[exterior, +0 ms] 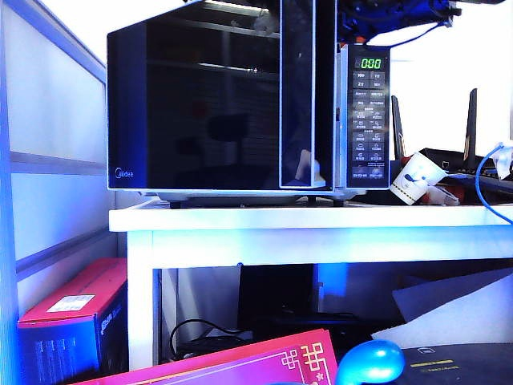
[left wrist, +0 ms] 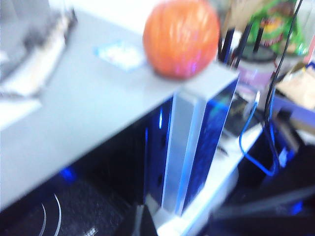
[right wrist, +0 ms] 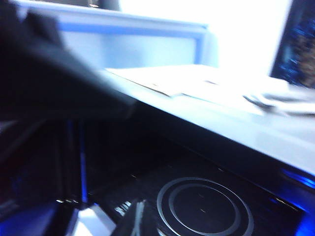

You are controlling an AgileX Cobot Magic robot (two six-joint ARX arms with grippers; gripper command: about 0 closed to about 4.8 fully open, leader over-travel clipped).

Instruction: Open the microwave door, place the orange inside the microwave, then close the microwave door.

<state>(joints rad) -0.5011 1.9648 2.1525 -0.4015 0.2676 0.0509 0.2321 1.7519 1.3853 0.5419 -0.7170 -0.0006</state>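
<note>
The small round, glossy orange-red orange [left wrist: 181,38] sits on the flat grey top of the boxy silver-white microwave [exterior: 343,120], at its right front corner. The glossy black glass microwave door [exterior: 192,104] bears a blue "Midea" logo [exterior: 124,172], and the green display [exterior: 370,63] reads "0:00". Both wrist views look into the dark cavity with its ringed turntable [right wrist: 202,209]; how far the door stands open is unclear. The left gripper [left wrist: 142,225] hovers near the front edge, its fingers closed. The right gripper [right wrist: 135,222] is at the cavity mouth, fingers together. A white paper cup [exterior: 417,178] lies tilted to the right on the white table [exterior: 321,218].
</note>
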